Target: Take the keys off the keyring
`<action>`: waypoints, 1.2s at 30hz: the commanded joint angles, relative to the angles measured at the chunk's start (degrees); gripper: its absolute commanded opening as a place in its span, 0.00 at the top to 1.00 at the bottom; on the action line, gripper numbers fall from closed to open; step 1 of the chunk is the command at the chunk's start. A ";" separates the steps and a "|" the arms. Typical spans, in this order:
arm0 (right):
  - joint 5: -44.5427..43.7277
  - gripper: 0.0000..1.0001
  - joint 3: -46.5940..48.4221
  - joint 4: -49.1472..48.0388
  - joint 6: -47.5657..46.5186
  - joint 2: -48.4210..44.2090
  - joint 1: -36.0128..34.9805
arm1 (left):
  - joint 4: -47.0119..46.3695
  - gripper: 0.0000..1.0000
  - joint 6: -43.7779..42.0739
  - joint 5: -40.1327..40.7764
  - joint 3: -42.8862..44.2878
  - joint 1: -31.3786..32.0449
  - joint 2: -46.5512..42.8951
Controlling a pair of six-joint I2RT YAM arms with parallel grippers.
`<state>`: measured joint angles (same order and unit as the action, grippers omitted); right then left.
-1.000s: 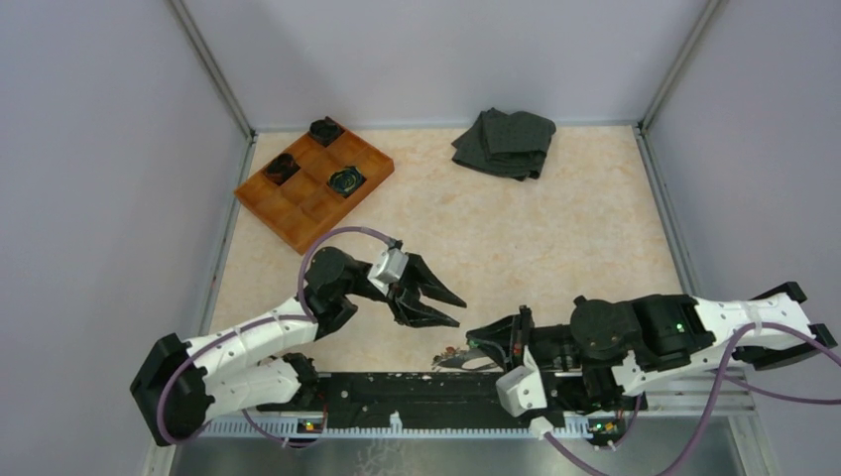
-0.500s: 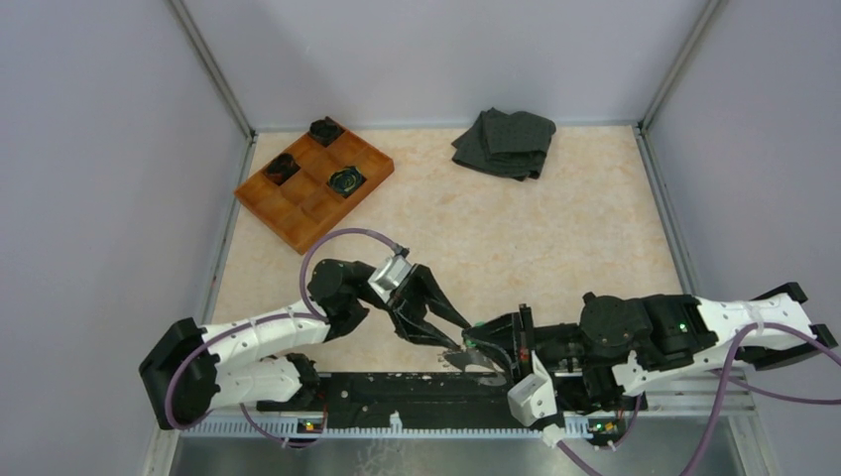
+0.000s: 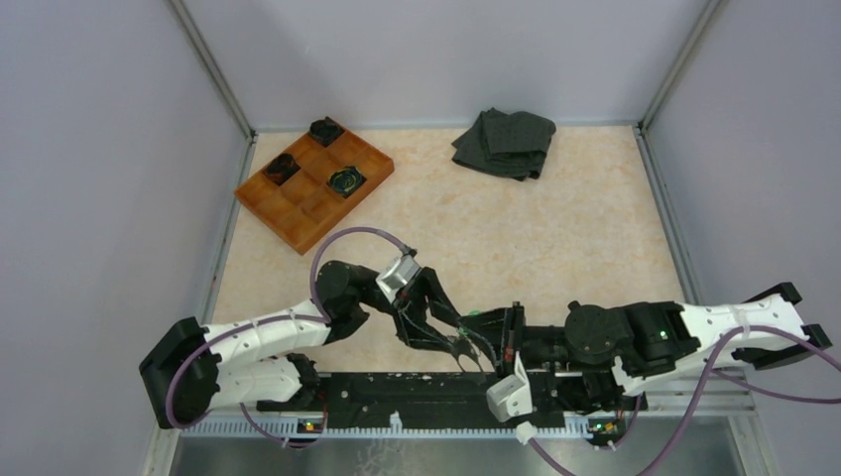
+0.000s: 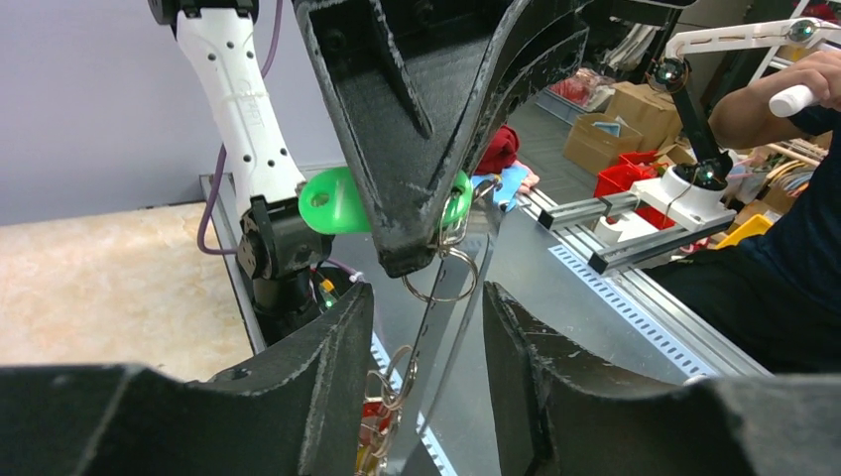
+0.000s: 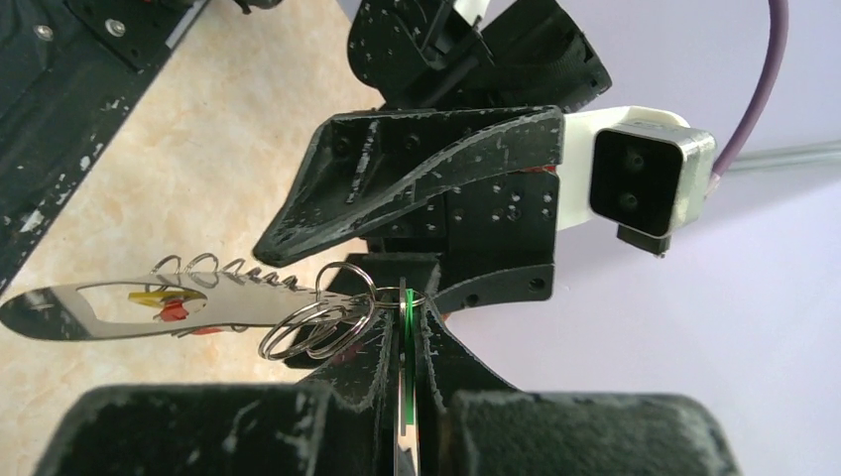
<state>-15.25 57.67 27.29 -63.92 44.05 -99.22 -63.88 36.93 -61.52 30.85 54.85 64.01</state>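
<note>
- Left gripper (image 3: 454,337) has slid down the top view, meeting the right gripper (image 3: 486,342) at lower centre; its jaws stand apart around the keys (image 5: 119,302).
- Right gripper pinches a green tag (image 4: 332,203); keyring (image 5: 319,319) dangles just beside it.

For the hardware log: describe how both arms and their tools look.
The left arm and right arm have white shell links with rows of small holes, joined by bulky black joints. A purple cable loops along each. Each wrist carries a white camera box. The left tool and right tool are black, with tapering wedge-shaped fingers scuffed with pale specks.
</note>
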 commanded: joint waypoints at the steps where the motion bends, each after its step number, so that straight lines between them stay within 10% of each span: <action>1: -4.23 1.00 0.05 -6.26 -1.45 -0.21 -0.71 | 1.07 0.52 -1.25 1.12 -1.70 0.35 -0.94; 13: -9.32 1.00 0.28 -3.54 -0.30 0.74 -0.69 | 13.68 0.99 -2.16 4.57 -0.55 0.52 -0.91; 24: -19.71 1.00 4.18 6.29 10.88 6.11 -0.68 | 49.69 1.00 -12.38 22.60 8.78 0.52 -5.80; 36: -19.20 1.00 2.51 -5.05 24.37 7.12 -0.68 | 41.45 0.92 -13.65 24.48 5.03 0.52 -10.13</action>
<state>-37.06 59.24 32.88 -45.52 52.60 -99.20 -15.40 24.91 -40.51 36.45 55.90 56.29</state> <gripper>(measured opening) 0.018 0.118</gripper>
